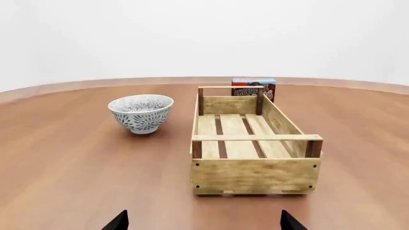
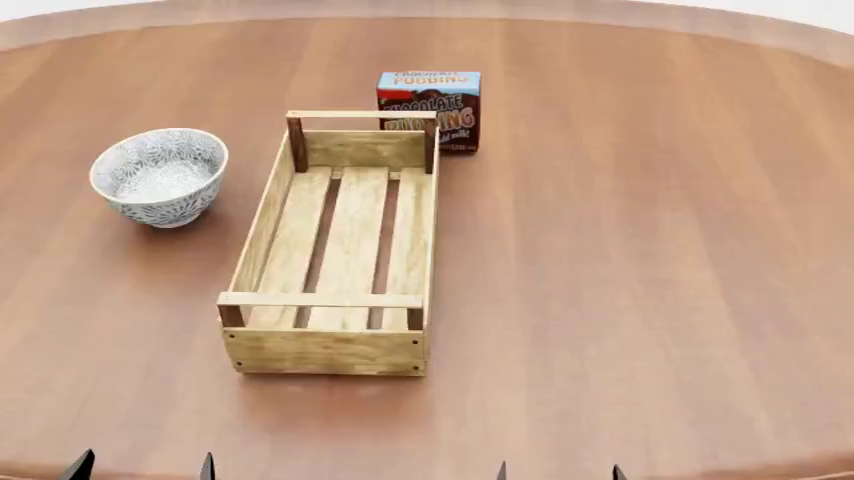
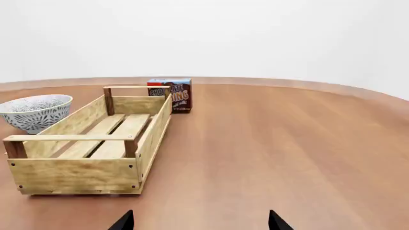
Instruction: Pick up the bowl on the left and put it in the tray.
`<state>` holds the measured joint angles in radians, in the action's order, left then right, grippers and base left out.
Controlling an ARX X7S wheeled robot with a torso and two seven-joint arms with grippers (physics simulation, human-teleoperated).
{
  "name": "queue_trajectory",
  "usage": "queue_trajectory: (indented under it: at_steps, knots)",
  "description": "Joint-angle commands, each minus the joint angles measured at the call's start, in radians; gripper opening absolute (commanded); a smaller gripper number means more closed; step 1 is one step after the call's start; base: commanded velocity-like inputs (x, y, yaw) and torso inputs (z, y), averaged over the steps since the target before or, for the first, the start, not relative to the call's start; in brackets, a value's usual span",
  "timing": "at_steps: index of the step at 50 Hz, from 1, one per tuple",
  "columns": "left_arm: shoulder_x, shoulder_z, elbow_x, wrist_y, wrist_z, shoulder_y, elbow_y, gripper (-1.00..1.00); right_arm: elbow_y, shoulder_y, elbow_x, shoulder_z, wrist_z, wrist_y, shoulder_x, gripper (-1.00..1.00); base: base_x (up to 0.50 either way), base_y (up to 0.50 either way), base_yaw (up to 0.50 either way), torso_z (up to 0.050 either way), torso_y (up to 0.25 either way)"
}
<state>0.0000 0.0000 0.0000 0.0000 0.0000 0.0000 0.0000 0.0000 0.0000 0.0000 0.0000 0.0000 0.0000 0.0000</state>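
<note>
The bowl (image 2: 159,176), white with a dense dark floral pattern, stands upright on the table to the left of the tray; it also shows as the bowl (image 1: 141,112) and the bowl (image 3: 35,112). The tray (image 2: 276,206) is a long light-wood slatted crate, holding nothing, seen too as the tray (image 1: 255,175) and the tray (image 3: 76,175). My left gripper (image 2: 142,469) sits at the near table edge, open, well short of the bowl. My right gripper (image 2: 558,472) is open too, near the front edge. Only black fingertips (image 1: 118,222) and fingertips (image 3: 277,221) show in the wrist views.
A chocolate pudding box (image 2: 430,108) stands upright just behind the tray's far end. The round wooden table (image 2: 667,250) stretches wide to the right.
</note>
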Motion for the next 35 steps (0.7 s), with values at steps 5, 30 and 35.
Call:
queue_trajectory:
  at_steps: [5,30,35]
  knots:
    - [-0.031,0.034,-0.037,0.006,-0.035,0.001,-0.002,1.00,-0.007,-0.004,0.030,-0.042,0.039,-0.004,0.032,1.00,0.00,0.00,0.00,0.000,0.000]
    - [-0.074,0.082,-0.086,0.018,-0.088,0.003,-0.003,1.00,-0.009,-0.011,0.076,-0.091,0.081,-0.035,0.076,1.00,0.00,0.10,0.00,0.000,0.000]
    - [-0.079,0.089,-0.091,0.019,-0.095,0.002,-0.005,1.00,-0.009,-0.010,0.080,-0.099,0.087,-0.036,0.082,1.00,0.00,0.50,0.00,0.000,0.000]
